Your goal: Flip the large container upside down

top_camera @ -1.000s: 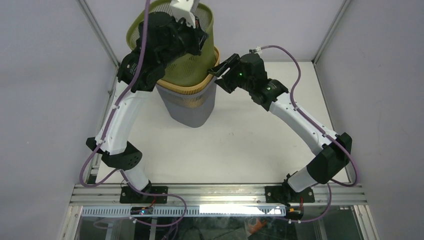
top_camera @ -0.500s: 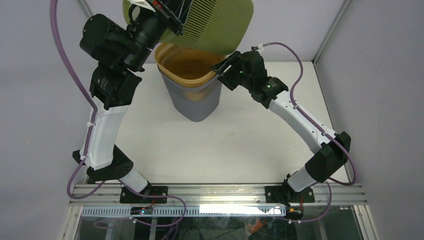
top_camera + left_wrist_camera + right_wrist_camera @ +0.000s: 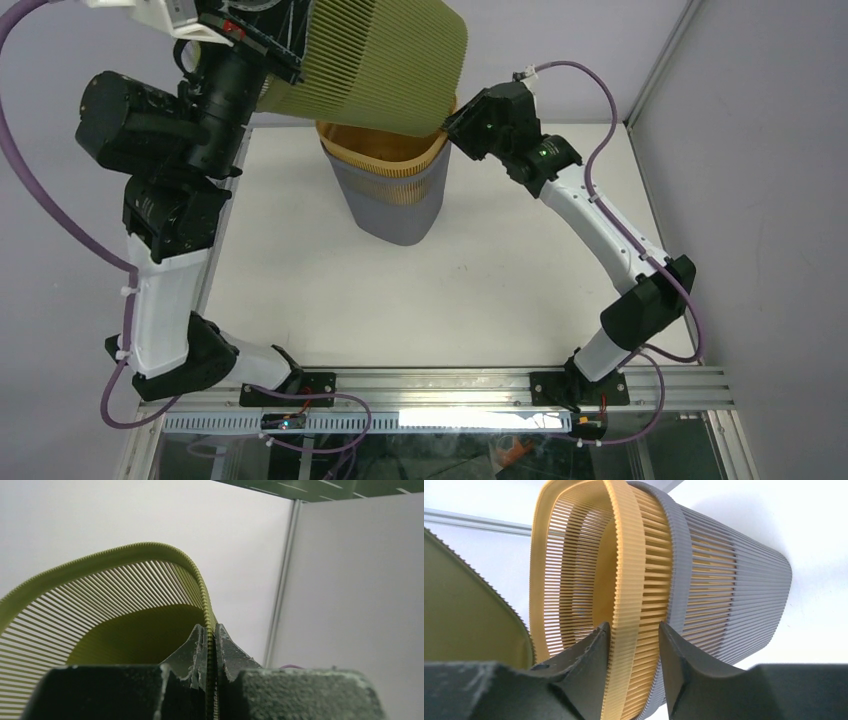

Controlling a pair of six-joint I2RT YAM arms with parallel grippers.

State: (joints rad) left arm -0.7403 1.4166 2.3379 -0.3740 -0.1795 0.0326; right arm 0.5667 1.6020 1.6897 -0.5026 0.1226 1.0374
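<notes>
The green slatted container (image 3: 370,65) hangs in the air on its side above the stack, its rim pinched in my shut left gripper (image 3: 288,45). In the left wrist view the jaws (image 3: 211,630) clamp that rim (image 3: 150,550). The orange container (image 3: 380,150) sits nested in the large grey container (image 3: 395,205), upright on the table. My right gripper (image 3: 452,122) is at their right rim. In the right wrist view (image 3: 631,627) its jaws straddle the orange rim (image 3: 624,555), the outer finger against the grey wall (image 3: 734,580).
The white table (image 3: 480,290) is bounded by metal frame posts (image 3: 660,60) and grey walls. The green container's edge also shows at the left of the right wrist view (image 3: 464,620). Purple cables run along both arms.
My left arm has lifted the green container out of the orange one and swung it up and to the left, tipping it on its side. The right gripper stayed at the stack's rim.
</notes>
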